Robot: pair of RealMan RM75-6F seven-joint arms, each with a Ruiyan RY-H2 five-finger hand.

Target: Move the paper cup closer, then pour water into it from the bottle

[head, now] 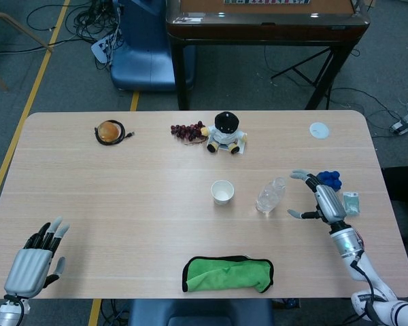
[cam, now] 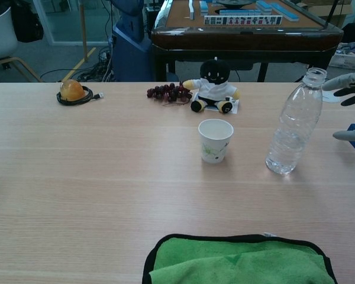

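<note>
1. Cup (head: 222,192) stands upright mid-table, bottle (head: 270,195) just to its right, cap off.
2. Right hand (head: 323,197) sits beside the bottle, not touching, fingers spread wide, holding nothing.
3. Left hand (head: 37,261) rests at the near left corner, fingers loosely extended, empty.
4. My read: cup isn't moved yet. Grip it low and gently so it doesn't crush, and slide rather than lift.
5. Grasp the uncapped bottle.

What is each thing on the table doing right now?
paper cup: upright, looks empty, untouched
bottle: upright, cap off, not held
right hand: open, fingers spread beside the bottle
left hand: open, holding nothing
green cloth: lying crumpled at the near edge
plush toy: sitting upright
</note>
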